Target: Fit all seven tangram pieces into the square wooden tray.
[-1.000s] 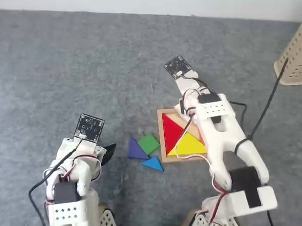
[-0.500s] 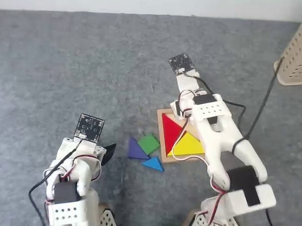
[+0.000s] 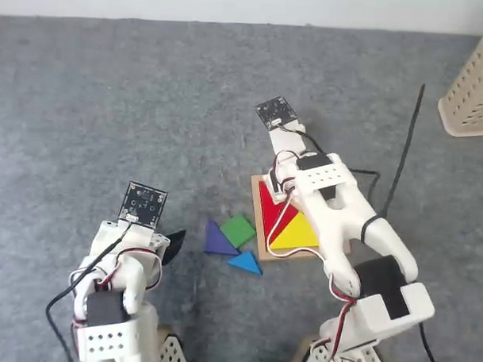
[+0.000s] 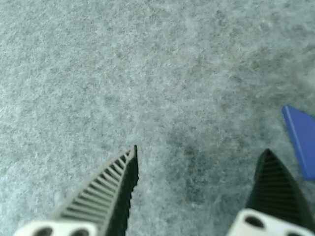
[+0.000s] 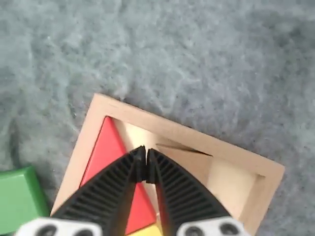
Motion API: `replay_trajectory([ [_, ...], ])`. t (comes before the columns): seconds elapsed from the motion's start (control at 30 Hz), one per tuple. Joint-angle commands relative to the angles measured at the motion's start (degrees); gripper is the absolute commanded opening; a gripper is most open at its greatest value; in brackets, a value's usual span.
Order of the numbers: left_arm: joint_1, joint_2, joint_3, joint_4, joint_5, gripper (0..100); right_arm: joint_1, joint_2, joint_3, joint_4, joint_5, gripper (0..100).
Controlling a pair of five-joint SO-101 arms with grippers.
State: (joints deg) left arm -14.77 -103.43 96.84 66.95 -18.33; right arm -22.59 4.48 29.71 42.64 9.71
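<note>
The left arm and the right arm are white plastic shells with black servo blocks set into the joints. Thin red, white and black wires loop from link to link. Each wrist carries a square black circuit board dotted with small solder points. The bases are white, pierced by rows of round holes. A thin black cable trails off the right arm. The left gripper and the right gripper have black, pointed fingers, ribbed and toothed, on white mounts with round screw holes.
</note>
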Motion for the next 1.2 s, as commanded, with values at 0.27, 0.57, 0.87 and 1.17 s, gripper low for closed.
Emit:
replay_trajectory([
  [0.27, 0.1, -0.9, -0.3, 0.3, -0.1, 35, 0.0, -0.6, -3.2, -1.8, -3.2, 0.7],
  [0.57, 0.1, -0.9, -0.3, 0.3, -0.1, 35, 0.1, -0.6, -3.3, -2.9, -4.6, 0.7],
  [0.87, 0.1, -0.9, -0.3, 0.3, -0.1, 35, 0.1, 0.1, -3.5, -3.7, -4.6, 0.7],
  [1.17, 0.1, -0.9, -0.3, 0.3, -0.1, 35, 1.7, 2.9, -4.3, -4.3, -4.7, 0.7],
])
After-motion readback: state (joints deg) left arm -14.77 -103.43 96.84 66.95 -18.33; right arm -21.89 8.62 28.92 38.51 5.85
